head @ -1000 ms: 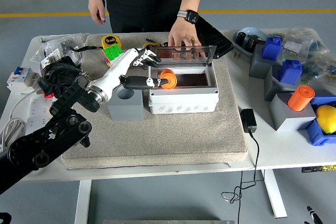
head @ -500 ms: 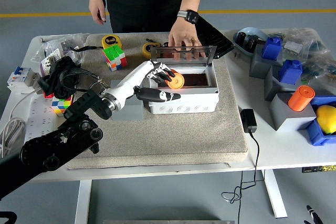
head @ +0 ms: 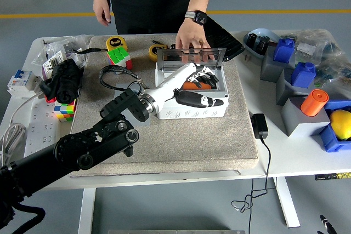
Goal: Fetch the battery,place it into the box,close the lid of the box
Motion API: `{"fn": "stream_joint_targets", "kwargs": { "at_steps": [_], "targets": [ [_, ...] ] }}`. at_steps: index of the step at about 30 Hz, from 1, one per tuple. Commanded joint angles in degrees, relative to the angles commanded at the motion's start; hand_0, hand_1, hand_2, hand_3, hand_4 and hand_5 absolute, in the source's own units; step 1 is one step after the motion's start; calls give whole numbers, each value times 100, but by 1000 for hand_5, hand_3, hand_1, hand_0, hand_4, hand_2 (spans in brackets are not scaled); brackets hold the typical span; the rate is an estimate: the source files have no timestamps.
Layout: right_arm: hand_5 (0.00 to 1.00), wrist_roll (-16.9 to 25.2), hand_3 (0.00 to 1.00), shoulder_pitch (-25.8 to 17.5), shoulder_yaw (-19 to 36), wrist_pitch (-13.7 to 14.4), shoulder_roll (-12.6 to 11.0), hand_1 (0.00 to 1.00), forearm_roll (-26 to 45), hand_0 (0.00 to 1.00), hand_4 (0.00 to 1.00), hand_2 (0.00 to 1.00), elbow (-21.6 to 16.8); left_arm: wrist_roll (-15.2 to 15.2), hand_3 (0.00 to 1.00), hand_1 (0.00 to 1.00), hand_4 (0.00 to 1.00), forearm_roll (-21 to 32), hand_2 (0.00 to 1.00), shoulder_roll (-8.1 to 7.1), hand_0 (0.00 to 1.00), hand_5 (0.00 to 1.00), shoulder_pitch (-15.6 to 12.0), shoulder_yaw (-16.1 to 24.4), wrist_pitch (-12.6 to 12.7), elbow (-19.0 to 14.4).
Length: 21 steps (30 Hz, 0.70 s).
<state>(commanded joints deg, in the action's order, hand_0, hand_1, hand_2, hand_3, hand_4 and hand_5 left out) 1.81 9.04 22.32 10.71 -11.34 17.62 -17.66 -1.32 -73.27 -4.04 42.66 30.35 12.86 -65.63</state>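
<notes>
Moved: since the earlier pictures the left arm has swung rightward across the mat; the left hand [head: 198, 85], which was at the box's left wall with the orange battery raised, is now over the box's opening.

Head view

Left hand: its white palm and black fingers [head: 208, 80] reach down into the open box, curled around the battery; the thumb lies along the box's near rim.

Battery [head: 191, 85]: orange, only a small patch shows under the fingers, inside the box's opening. Whether it already rests on the box floor I cannot tell.

Box [head: 186, 111]: grey, directly under the hand, standing on the beige mat [head: 219, 141].

Lid [head: 189, 55]: clear, standing upright at the box's far edge, just beyond the fingers; open.

Person's hand [head: 192, 41]: beyond the robot's hand, behind the lid, its fingers seen through it; a watch is on the wrist. The person's other hand [head: 101, 9] hangs free above the table's far edge, well to the left.

Left arm [head: 82, 149]: black, runs from the lower left corner up to the white wrist.

Left of the hand: a yellow tape measure [head: 114, 42] and a colour cube [head: 118, 56] on the mat's far left corner.

Right of the hand: well apart, an orange cylinder [head: 313, 102] stands in a grey block [head: 300, 118], among blue blocks [head: 303, 73].
</notes>
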Motion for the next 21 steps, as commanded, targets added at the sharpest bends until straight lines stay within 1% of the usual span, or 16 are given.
{"fn": "stream_joint_targets", "kwargs": {
  "at_steps": [6,7,12,13,18,19,21],
  "targets": [
    [615,5,593,-15,1,-12,-1,664,44,727,997,653,3,120,576,632,998,-55,594,-31,507,297,89,199,93,-118],
    [615,5,593,-17,-3,-12,-2,665,45,727,997,653,4,144,628,704,996,-79,658,-37,649,300,127,246,112,-120],
    [615,-3,593,4,-27,-3,-5,665,25,727,997,653,4,183,628,704,996,-312,658,15,649,300,362,413,145,68],
    [615,3,593,9,-17,3,-2,665,17,727,997,653,1,179,777,810,998,-385,794,31,812,340,417,445,139,134],
    [615,13,593,13,3,9,2,665,26,727,997,653,-5,233,777,810,998,-561,794,70,812,340,604,555,181,313],
    [615,12,592,10,-4,7,1,665,39,726,996,653,-4,247,801,842,998,-592,824,83,848,371,642,577,197,356],
    [615,9,592,8,-15,6,-1,665,48,726,996,653,-1,221,801,842,998,-633,824,111,848,371,700,581,187,455]
  ]
}}
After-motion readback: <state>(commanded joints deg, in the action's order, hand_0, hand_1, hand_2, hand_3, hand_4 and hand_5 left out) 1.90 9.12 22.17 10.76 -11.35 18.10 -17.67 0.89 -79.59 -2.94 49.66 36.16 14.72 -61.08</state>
